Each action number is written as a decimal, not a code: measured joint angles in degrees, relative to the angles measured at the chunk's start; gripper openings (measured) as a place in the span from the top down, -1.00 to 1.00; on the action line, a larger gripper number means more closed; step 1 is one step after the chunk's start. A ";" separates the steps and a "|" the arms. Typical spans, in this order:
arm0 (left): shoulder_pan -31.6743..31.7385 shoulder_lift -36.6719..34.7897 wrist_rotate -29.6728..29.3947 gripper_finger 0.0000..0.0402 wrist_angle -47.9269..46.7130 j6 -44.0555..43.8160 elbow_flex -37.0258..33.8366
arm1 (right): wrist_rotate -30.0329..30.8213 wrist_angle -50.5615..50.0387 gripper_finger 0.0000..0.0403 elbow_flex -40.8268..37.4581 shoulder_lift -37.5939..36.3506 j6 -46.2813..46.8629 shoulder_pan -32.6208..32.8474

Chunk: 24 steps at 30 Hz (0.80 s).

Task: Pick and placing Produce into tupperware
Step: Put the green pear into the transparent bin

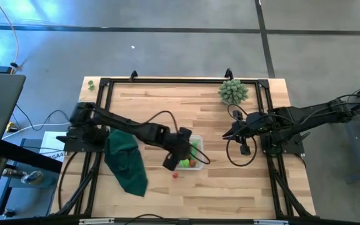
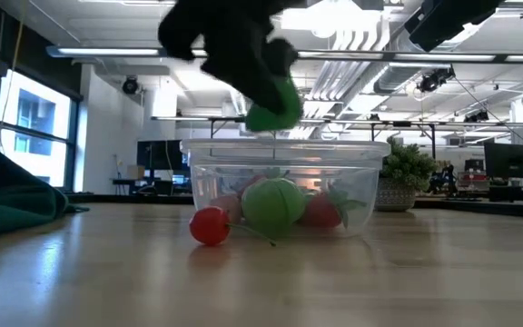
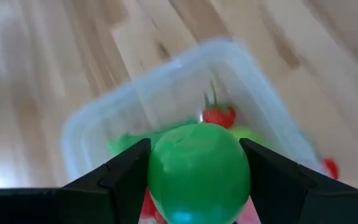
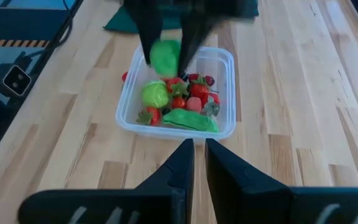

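My left gripper clamps a round bright-green toy fruit above the clear, square plastic tupperware at the high view's centre, positioned for dropping in. Inside: red strawberries, green pieces. One red piece lies outside. My right gripper waits nearly shut, empty.

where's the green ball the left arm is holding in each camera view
High view: green ball is hidden under the left gripper.
Low view: ball hangs just above the tupperware rim.
Left wrist view: ball fills the gap between the dark fingers.
Right wrist view: ball above the tupperware.
Shared landmark: the clear tupperware.
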 joint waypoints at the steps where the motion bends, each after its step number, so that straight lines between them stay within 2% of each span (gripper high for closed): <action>1: 0.33 0.74 0.64 -0.13 -0.38 0.09 -0.07 | -0.01 0.04 0.85 0.00 0.00 0.00 0.02; 9: 2.93 4.08 3.46 -0.13 3.22 1.60 0.14 | -0.01 -0.07 0.85 0.00 -0.02 0.00 0.00; 24: 5.21 4.22 5.92 -0.13 2.29 2.08 -0.04 | -0.01 -0.01 0.85 -0.01 0.00 0.00 0.01</action>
